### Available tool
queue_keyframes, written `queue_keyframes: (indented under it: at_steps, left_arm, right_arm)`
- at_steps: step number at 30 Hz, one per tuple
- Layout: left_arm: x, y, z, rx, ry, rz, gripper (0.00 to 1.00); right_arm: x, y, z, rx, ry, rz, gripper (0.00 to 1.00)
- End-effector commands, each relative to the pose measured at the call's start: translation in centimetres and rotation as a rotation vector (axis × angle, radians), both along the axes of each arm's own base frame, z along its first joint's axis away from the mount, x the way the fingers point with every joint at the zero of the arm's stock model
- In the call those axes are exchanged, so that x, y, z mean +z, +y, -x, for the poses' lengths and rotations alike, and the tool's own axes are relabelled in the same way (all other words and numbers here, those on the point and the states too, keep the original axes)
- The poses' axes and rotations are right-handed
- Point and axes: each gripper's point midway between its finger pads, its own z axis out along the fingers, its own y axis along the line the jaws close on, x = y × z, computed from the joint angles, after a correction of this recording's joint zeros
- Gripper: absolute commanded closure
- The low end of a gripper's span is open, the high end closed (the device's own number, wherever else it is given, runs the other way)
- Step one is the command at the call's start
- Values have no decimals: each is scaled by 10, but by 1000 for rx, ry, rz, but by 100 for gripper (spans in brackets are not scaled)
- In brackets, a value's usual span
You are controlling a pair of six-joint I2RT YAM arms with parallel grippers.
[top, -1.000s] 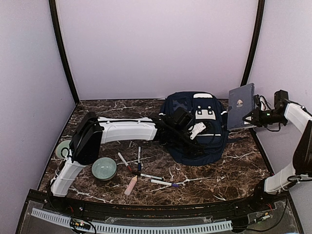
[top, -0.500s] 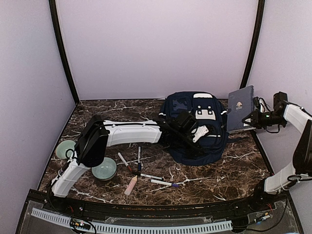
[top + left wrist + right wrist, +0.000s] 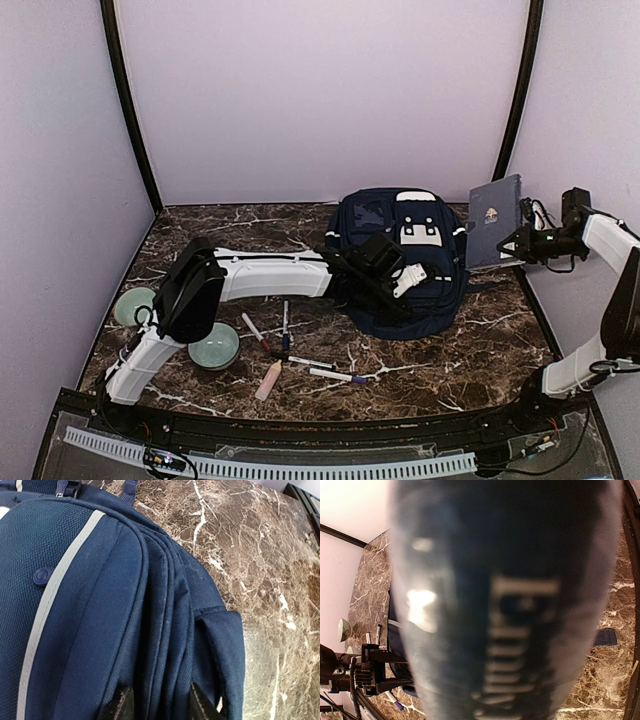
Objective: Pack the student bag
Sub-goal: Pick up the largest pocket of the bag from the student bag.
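Lying flat on the brown, white-veined marble table (image 3: 200, 225), the student bag (image 3: 385, 215) of navy woven fabric with grey trim runs lengthwise toward the lilac rear wall (image 3: 320, 100). The left hand (image 3: 405, 272) has its fingers (image 3: 120, 706) astride a seam ridge; a pinch cannot be confirmed. Right of the bag, the right hand (image 3: 522, 240) clamps an upright navy book (image 3: 493, 222).

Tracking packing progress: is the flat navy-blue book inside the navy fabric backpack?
Out: right gripper holds the flat navy-blue book beside the navy fabric backpack.
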Motion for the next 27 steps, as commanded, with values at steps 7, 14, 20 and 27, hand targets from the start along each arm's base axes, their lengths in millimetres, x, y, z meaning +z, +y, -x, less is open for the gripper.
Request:
queue_keyframes:
  at_steps: [7, 14, 20, 27]
  left_arm:
    - [45, -2, -15, 34, -73, 42, 78]
    - [77, -6, -26, 64, -91, 104, 94]
    - [126, -1, -51, 117, -106, 219, 98]
    - [190, 11, -85, 166, -122, 383, 100]
  right_arm:
    - [49, 7, -11, 64, -200, 10, 100]
    - [88, 15, 0, 131, -284, 40, 100]
    - [126, 42, 27, 278, -422, 1, 100]
    - [128, 66, 64, 458, -463, -52, 100]
